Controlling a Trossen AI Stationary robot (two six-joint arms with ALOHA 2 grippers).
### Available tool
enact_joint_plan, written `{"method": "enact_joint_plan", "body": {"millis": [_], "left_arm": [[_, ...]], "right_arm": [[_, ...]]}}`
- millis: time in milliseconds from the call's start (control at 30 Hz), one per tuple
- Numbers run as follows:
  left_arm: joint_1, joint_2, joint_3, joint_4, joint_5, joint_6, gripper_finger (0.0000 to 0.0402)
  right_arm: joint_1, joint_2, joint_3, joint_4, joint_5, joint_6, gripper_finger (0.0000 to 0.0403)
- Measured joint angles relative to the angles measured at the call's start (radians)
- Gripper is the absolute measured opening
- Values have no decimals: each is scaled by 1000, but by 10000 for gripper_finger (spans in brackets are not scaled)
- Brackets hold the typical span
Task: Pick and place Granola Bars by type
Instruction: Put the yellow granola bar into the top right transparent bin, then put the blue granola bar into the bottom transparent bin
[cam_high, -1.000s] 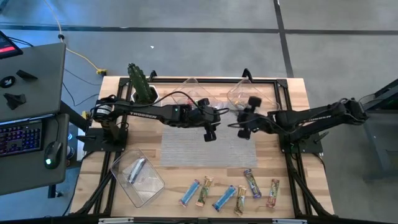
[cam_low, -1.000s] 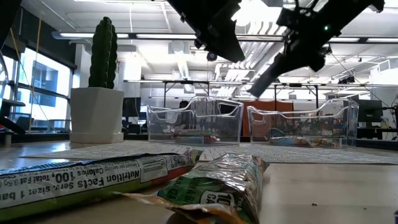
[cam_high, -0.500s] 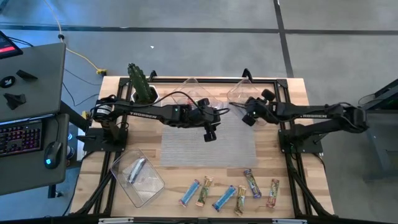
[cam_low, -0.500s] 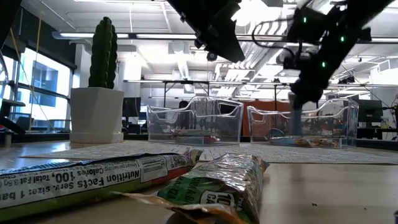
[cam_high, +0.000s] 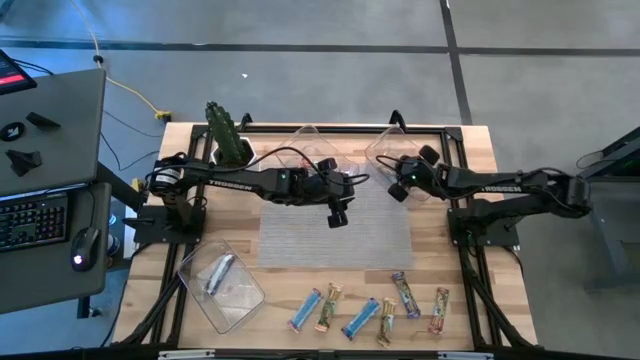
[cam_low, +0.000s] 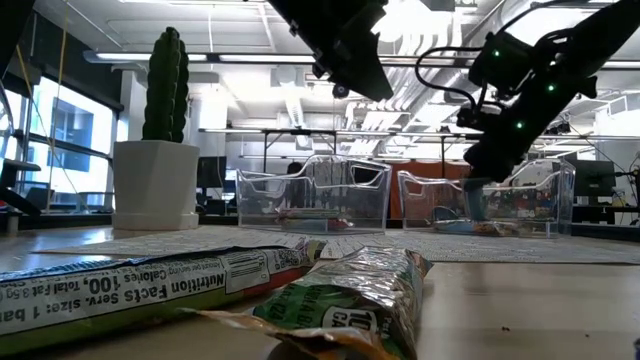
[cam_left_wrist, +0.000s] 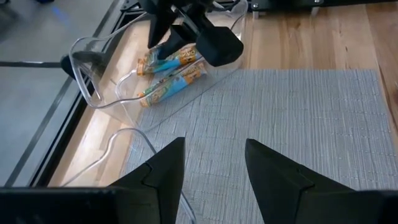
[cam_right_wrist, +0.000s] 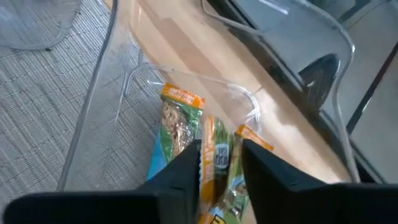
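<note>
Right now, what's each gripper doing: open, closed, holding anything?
Left gripper: open, empty, above the grey mat.
Right gripper: opening, empty, over the clear tray.

You have a wooden table (cam_high: 470, 140) carrying a grey woven mat (cam_high: 335, 235) at centre, a potted cactus (cam_high: 228, 135), three clear trays (cam_high: 220, 285), and six granola bars (cam_high: 362, 317) in a row along the near edge, apparently.
</note>
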Motion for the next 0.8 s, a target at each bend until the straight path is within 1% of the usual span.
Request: {"method": "enact_joint_plan", "body": {"millis": [133,233,367,433,533,700,733,800], "left_arm": [[0,0,0,-12,0,0,163],[0,0,0,-24,1,-8,163],[0,0,0,-40,1,-27,163],[0,0,0,-55,1,-30,163],[0,0,0,-88,22,-32,163],[0,0,0,-135,123,-61,163],[-1,0,0,-137,142,-73,163],[-1,0,0,-137,166,-82,163]], "right_arm": [[12,-7,0,22,44,-37,130],[37,-8,25,2,74,-50,146],[86,-8,95,-20,62,-65,156],[116,-8,138,-40,36,-71,157],[169,-8,206,-81,-61,-75,156],[291,-8,291,-151,-308,-109,155],[321,-8,301,-169,-342,-87,155],[380,-9,315,-203,-374,-8,156]]}}
